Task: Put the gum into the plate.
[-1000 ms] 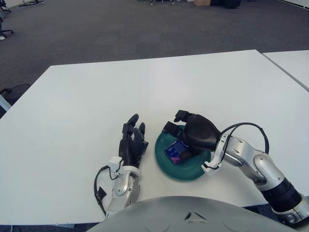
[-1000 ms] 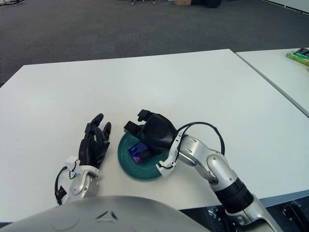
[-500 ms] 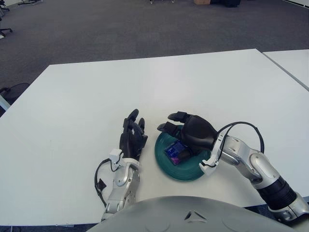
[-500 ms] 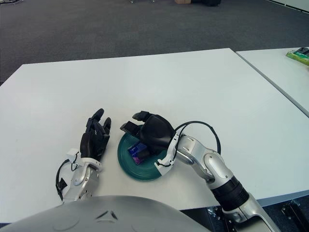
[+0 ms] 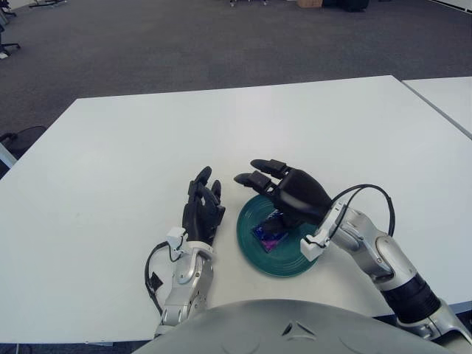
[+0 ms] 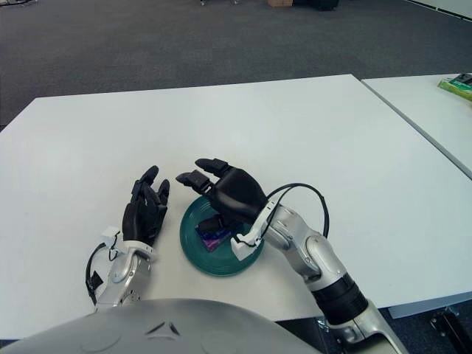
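A blue and purple gum pack lies in the dark green plate near the table's front edge. My right hand hovers over the plate's far side, fingers spread and pointing left, holding nothing. The thumb hangs just above the gum without gripping it. My left hand shows just left of the plate, fingers extended upward and holding nothing.
The white table stretches far beyond the plate. A second white table stands to the right with a green object on it. Grey carpet lies behind.
My right hand has lifted off the gum and opened, its fingers stretching out to the left. The gum stays in the plate. The left hand has shifted slightly.
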Controlling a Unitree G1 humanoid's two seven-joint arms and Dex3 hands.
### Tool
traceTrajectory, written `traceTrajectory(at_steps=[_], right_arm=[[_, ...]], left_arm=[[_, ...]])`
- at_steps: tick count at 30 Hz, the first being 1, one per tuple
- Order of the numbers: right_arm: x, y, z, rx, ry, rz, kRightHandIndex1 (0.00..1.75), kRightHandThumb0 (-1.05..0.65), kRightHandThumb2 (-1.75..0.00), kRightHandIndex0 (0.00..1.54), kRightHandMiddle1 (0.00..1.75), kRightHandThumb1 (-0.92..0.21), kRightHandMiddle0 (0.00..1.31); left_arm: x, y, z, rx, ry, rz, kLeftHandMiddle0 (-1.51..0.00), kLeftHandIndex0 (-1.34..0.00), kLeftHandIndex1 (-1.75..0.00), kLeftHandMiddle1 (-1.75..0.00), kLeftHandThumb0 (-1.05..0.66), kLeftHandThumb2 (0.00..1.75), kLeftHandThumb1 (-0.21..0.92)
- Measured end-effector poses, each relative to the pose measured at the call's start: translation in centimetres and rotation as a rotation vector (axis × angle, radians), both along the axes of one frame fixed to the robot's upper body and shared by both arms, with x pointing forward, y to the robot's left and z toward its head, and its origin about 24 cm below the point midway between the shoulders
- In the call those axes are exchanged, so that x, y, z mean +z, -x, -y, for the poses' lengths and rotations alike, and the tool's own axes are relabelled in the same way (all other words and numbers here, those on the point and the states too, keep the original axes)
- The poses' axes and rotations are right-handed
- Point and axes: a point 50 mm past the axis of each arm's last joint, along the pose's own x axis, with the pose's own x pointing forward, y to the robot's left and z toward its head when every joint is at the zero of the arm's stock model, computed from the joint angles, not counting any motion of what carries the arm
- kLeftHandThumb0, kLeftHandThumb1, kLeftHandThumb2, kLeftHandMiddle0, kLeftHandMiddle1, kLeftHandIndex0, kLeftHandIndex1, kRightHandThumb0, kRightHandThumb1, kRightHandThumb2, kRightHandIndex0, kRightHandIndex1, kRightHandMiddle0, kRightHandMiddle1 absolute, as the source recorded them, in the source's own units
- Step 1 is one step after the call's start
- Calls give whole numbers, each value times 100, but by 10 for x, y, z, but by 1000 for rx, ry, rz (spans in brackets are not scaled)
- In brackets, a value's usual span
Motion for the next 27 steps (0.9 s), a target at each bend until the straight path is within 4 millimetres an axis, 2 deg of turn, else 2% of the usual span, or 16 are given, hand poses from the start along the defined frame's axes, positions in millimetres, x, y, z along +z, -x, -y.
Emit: traceTrajectory(at_steps=[10,14,17,23,27], right_arm=[[-7,-12,16,-87,-434,-281,0,-95,-90,4,17,-92,0],[-13,-20,25,-179,-681,-361,1,-96,-90,9,22,-92,0],[-15,-19,30,-253,-859,-372,1,-94,-90,12,27,-92,0],[-23,-9,39,-334,-910,-399,1,-88,-89,14,36,-92,0],[-22,-9,49,-417,-936,-381,2,-85,-87,19,46,-92,0]], left_arm=[[1,0,0,-8,-37,7,-36,-3,-77,-1,-67,89,92],[2,0,-1,-2,-71,22,-37,-6,-79,-1,-68,88,92],[3,0,-3,6,-97,33,-38,-8,-80,-2,-68,88,92],[2,2,-9,23,-145,28,-37,-9,-80,-1,-70,89,92],[1,4,-11,32,-159,22,-38,-10,-80,-1,-69,89,92]])
